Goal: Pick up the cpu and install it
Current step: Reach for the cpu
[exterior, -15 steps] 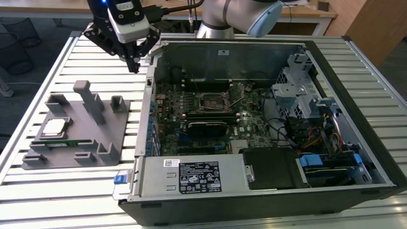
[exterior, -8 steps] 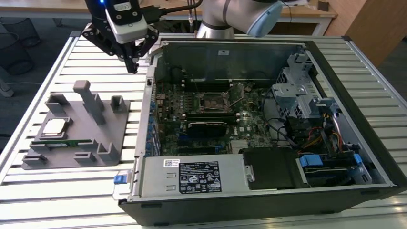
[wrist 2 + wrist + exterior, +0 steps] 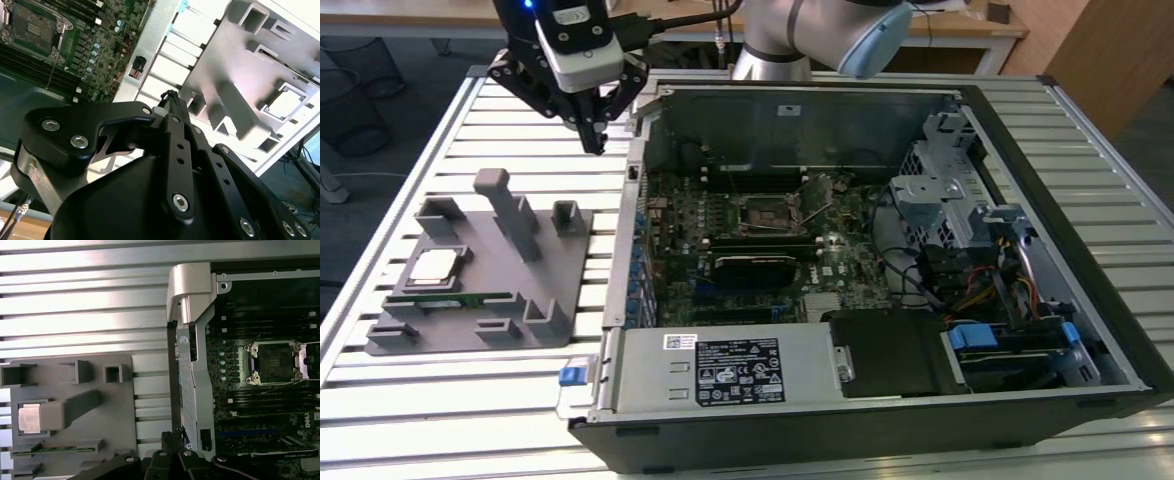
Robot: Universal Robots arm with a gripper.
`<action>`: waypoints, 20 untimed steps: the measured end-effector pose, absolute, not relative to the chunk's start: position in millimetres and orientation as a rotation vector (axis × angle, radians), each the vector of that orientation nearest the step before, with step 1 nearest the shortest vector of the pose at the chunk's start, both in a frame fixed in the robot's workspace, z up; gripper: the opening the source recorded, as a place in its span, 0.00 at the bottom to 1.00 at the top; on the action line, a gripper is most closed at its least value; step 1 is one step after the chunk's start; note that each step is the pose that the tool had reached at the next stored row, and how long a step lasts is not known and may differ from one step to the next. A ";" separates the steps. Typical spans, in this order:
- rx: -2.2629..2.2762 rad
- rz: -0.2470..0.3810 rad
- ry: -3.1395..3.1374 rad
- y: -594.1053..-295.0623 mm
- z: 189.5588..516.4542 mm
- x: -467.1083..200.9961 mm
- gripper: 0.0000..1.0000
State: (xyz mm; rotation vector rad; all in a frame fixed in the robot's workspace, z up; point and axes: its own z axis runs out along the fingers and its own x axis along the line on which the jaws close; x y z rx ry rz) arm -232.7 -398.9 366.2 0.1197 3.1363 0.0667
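The arm is grey and silver, with a light blue cap on one joint. It reaches toward the exterior view's left. The black gripper hangs from it and points straight down. Its two fingers seem to be pressed together at the tips, with nothing between them.
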 end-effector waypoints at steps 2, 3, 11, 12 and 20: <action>0.120 0.067 3.137 -398.9 365.9 -233.7 0.11; 0.120 0.067 3.137 -398.9 365.9 -234.1 0.11; 0.120 0.067 3.138 -398.9 364.9 -237.7 0.11; 0.120 0.067 3.138 -399.0 364.8 -238.2 0.11; 0.120 0.067 3.139 -398.9 363.8 -242.2 0.11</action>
